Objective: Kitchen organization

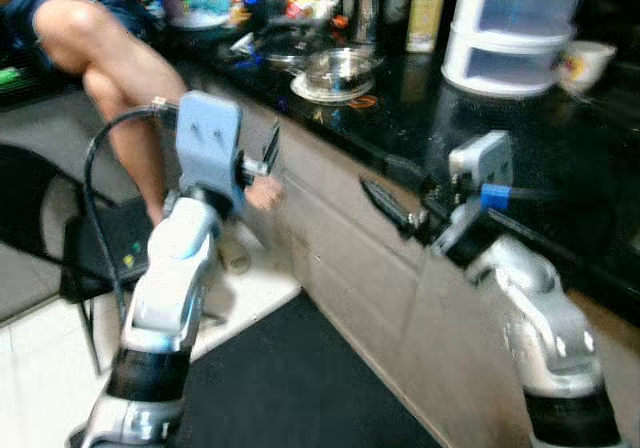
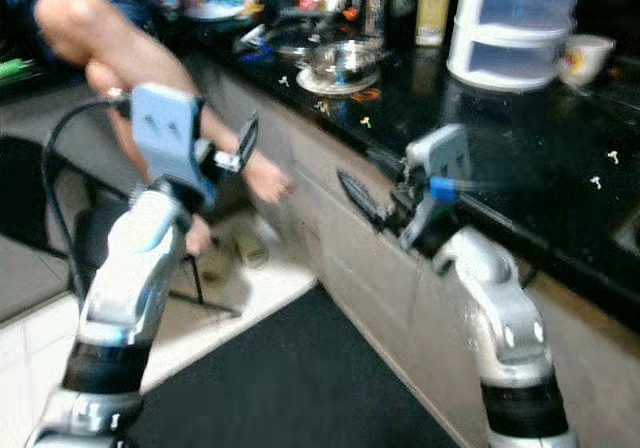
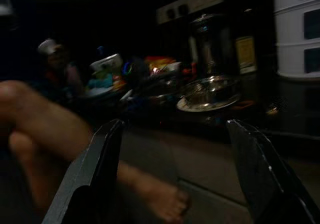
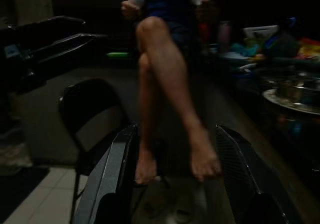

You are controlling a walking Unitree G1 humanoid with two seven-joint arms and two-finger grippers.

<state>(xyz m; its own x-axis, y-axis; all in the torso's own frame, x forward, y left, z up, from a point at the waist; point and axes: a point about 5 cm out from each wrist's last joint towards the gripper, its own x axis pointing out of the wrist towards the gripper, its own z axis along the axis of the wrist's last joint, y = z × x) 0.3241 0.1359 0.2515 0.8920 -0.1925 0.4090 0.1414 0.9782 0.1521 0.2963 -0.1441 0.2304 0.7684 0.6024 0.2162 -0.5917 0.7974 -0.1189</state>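
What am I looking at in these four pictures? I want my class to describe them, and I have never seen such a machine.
This is a walking robot with two silver arms. Two pictures come from cameras in its head, looking down; two dark ones come from cameras on its wrists, looking along the black fingers. The left end effector and the right end effector are both open and hold nothing. Before the robot runs a black kitchen counter. On it stand a steel bowl on a plate, a white drawer unit, a white cup and colourful clutter further back. A person sits on the counter's far end, bare legs hanging beside a black chair.
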